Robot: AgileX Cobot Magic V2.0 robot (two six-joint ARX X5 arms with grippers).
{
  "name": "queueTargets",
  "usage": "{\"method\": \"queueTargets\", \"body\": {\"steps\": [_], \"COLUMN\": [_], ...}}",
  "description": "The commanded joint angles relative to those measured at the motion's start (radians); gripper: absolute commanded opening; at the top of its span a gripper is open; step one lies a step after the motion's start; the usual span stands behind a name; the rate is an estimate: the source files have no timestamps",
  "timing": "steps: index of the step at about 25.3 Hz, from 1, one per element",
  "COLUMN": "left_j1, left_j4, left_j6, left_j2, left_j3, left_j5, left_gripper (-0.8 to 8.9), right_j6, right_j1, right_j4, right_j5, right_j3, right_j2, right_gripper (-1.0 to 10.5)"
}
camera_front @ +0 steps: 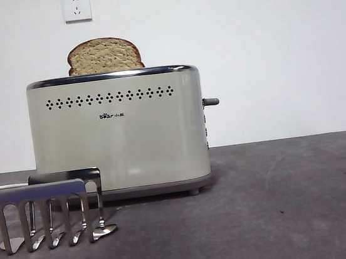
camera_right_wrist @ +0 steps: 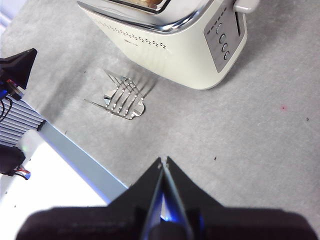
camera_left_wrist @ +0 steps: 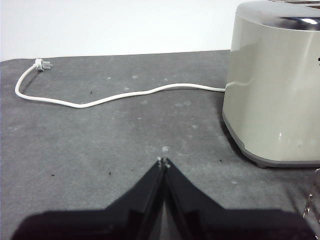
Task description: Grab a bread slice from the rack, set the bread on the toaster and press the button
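Standing empty before the toaster (camera_front: 119,136): the rack (camera_front: 50,211); trailing behind, a white cord (camera_left_wrist: 100,97); hovering clenched, left gripper (camera_left_wrist: 163,162) and right gripper (camera_right_wrist: 163,161).

A staged test space, such as a lab, is suggested rather than a lived-in kitchen. A bare white wall (camera_front: 245,45) is seen with two plain sockets (camera_front: 76,7) set high on it. The counter (camera_front: 283,204) is covered with dark grey felt-like cloth, and only a toaster (camera_front: 120,136) and a rack (camera_front: 50,211) are set on it. The toaster's cord (camera_left_wrist: 115,95) is left unplugged on the cloth.
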Motion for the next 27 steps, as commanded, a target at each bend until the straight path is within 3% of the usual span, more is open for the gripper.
{"method": "queueTargets", "body": {"steps": [1,5,8,15,19,27], "left_j1": [0.004,0.004,0.004,0.004,0.003,0.004], "left_j4": [0.000,0.000,0.000,0.000,0.000,0.000], "left_j6": [-0.007,-0.007,-0.007,-0.007,-0.007,-0.007], "left_j2": [-0.002,-0.002,-0.002,-0.002,-0.002,-0.002], "left_j3": [-0.014,-0.014,-0.014,-0.014,-0.014,-0.014], "left_j5": [0.000,-0.001,0.000,-0.001,-0.001,0.000], "left_gripper": [-0.03,-0.03,-0.03,-0.03,-0.03,-0.03], "right_j6": [-0.008,-0.098,-0.068,-0.050,-0.049,-0.004], "right_j1": [0.000,-0.038,-0.126,-0.360,-0.399,-0.400], "right_j4": [0.010,0.068,0.234,0.691,0.750,0.761], "right_j5": [0.004,0.069,0.079,0.082,0.166,0.314], "right_j3": [-0.008,-0.013,-0.077,-0.562,-0.764,-0.982], "right_j2": [-0.002,-0.047,-0.156,-0.528,-0.671,-0.860], "right_gripper": [0.0,0.0,0.0,0.0,0.0,0.0]}}
